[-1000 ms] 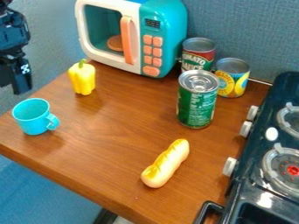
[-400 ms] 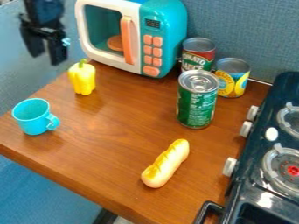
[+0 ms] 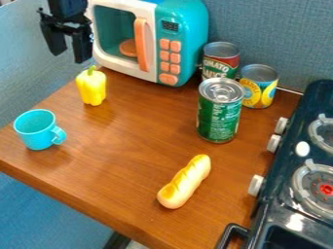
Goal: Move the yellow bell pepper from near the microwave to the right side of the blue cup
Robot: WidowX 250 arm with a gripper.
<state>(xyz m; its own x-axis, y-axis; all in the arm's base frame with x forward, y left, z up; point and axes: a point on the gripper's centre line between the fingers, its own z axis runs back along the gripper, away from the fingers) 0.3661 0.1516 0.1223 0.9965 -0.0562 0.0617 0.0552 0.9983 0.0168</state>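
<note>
Yellow pepper [image 3: 92,87] is standing upright while the gripper [image 3: 68,48], its fingers spread wide around nothing, is moving inward from the left, closing their separation

A free lane is left across the wooden table [image 3: 123,160] between the turquoise mug [image 3: 40,129] and bread roll [image 3: 185,182]; its back-right corner is blocked by cans [image 3: 220,111].

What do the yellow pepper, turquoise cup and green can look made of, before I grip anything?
Yellow pepper: probably smooth plastic, given its soft shine, though rubber is possible.
Turquoise cup: likely hard plastic, one even colour, handle included.
Green can: apparently metal, with a shiny silver lid.
</note>
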